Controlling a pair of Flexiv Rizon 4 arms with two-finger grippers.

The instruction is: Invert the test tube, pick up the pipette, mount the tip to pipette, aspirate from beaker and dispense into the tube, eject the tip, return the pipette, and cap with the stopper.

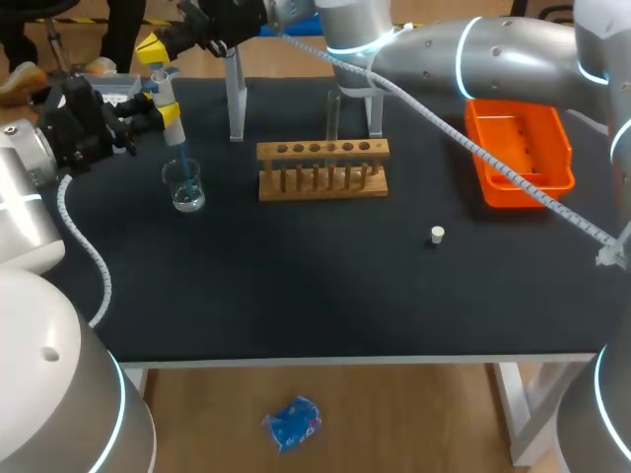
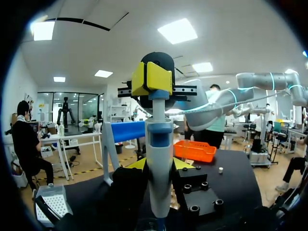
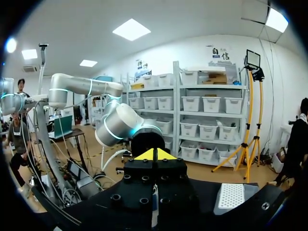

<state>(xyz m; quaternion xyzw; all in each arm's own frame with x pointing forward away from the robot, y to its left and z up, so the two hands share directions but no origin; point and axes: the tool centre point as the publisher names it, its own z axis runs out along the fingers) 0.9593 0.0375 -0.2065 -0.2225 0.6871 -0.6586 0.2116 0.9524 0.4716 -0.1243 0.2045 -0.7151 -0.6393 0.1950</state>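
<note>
My left gripper [image 1: 148,110] is shut on the white and blue pipette [image 1: 169,106], which it holds upright. The pipette's blue tip dips into the small glass beaker [image 1: 184,187]. In the left wrist view the pipette [image 2: 160,163] stands between my yellow fingertips [image 2: 138,164]. My right arm reaches across from the right, and its shut gripper [image 1: 155,51] rests on the pipette's top button [image 2: 159,95]. The right gripper [image 3: 155,155] shows its yellow tips pressed together. A clear test tube [image 1: 332,116] stands at the wooden rack [image 1: 322,169]. The white stopper [image 1: 437,235] lies on the mat.
An orange tray [image 1: 518,148] sits at the back right. The pipette stand [image 1: 236,99] rises behind the rack. A tip box [image 1: 116,87] lies at the back left, behind my left gripper. A cable [image 1: 473,148] from my right arm hangs over the table.
</note>
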